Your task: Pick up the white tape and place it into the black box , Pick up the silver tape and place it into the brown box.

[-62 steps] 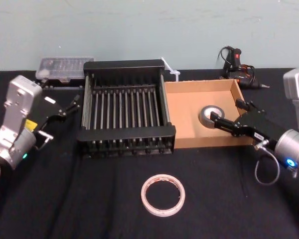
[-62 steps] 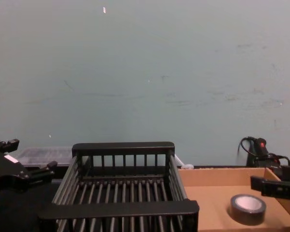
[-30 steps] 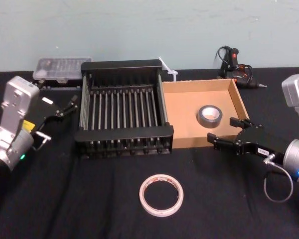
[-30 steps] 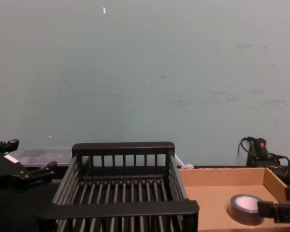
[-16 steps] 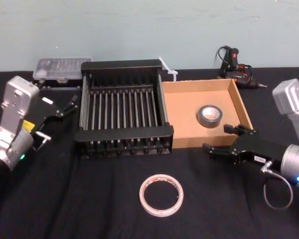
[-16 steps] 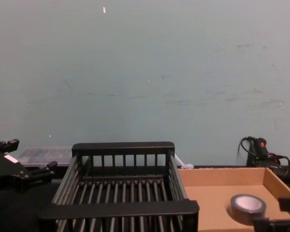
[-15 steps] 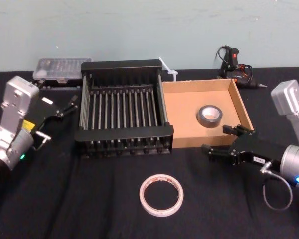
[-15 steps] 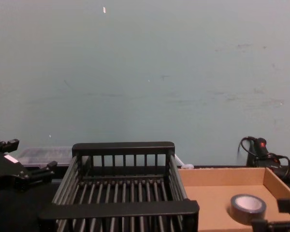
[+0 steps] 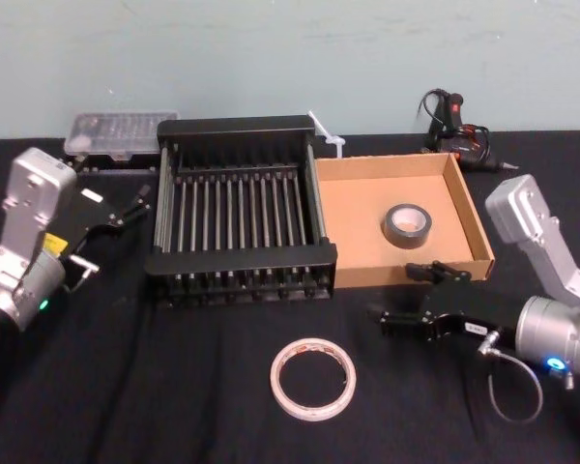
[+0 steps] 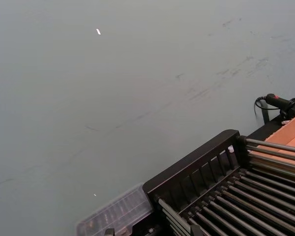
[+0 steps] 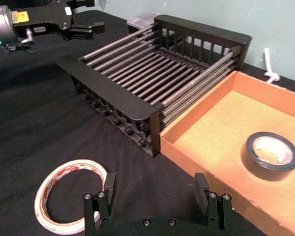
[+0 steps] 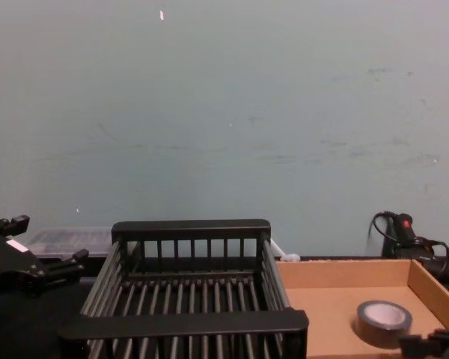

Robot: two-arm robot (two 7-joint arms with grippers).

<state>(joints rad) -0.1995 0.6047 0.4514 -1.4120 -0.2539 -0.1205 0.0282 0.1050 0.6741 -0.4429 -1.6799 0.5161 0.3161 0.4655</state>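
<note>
The white tape (image 9: 314, 378) lies flat near the table's front edge, left of the right gripper (image 9: 409, 298), which is wide open, empty and the nearer arm's.

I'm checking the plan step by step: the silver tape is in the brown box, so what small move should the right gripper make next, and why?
Probably carry the open right gripper toward the robot and to its left, to above the white tape. The silver tape already lies in the brown box, while the white roll lies on the black cloth, outside the black box.
</note>
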